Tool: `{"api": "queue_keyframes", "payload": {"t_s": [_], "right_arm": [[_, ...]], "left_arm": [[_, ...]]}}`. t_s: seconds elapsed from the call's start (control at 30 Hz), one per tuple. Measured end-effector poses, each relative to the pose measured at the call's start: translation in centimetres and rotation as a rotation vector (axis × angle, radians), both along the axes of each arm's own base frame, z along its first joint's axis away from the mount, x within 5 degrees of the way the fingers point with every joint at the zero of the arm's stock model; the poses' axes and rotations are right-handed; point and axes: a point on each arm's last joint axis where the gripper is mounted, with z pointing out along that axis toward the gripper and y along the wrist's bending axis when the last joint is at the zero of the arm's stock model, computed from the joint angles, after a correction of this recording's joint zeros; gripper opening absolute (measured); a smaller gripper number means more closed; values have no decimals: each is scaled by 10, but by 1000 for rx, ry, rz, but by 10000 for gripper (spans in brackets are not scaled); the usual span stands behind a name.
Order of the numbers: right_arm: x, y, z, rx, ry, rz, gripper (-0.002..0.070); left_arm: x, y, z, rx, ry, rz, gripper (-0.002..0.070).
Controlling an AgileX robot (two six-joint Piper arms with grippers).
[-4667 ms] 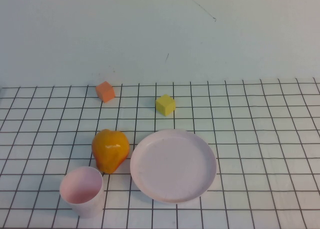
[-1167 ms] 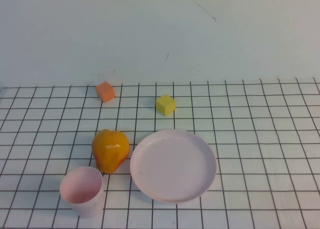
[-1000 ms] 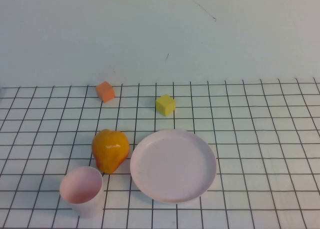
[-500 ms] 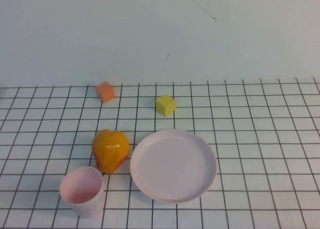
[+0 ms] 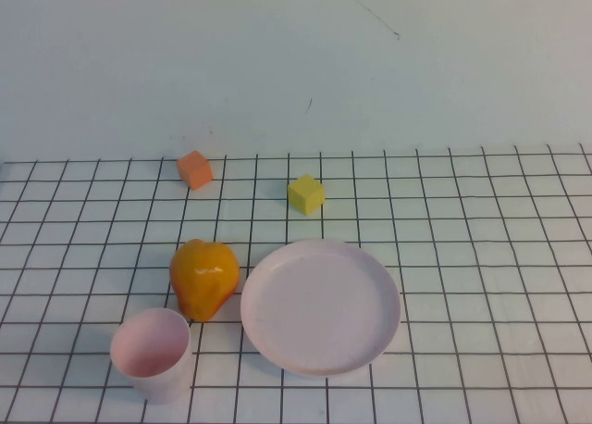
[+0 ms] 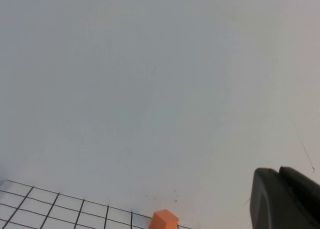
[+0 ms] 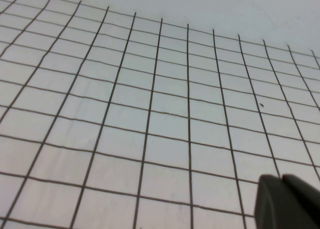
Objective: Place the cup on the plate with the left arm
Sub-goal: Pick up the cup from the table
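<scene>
Crowding cup [image 5: 152, 354], fruit [image 5: 203, 278], beside plate [image 5: 320, 305]

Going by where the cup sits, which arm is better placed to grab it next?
Probably the left. The cup stands upright at the table's near left, just left of the plate. Neither arm shows in the high view; the left gripper, shut, faces the back wall, and the right gripper overlooks bare grid.

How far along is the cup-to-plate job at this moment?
Nothing is done yet. The cup stands upright on the table, beside the orange fruit, and the plate is bare. Nothing is in hand: the left end effector is shut and off the table, the right end effector parked. Reach, grasp, lift and placement all remain.
</scene>
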Motion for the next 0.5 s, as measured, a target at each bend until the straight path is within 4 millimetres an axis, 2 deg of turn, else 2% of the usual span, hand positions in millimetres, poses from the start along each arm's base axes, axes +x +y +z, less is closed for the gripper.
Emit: {"api": "queue_keyframes", "payload": {"t_s": [0.13, 0.37, 0.5], "right_arm": [[0, 0, 0, 0, 0, 0, -2], [0, 0, 0, 0, 0, 0, -2], [0, 0, 0, 0, 0, 0, -2]], "left_arm": [[-1, 1, 8, 27, 26, 12, -2], [-24, 15, 74, 100, 216, 165, -2], [-27, 16, 92, 249, 423, 168, -2]]}}
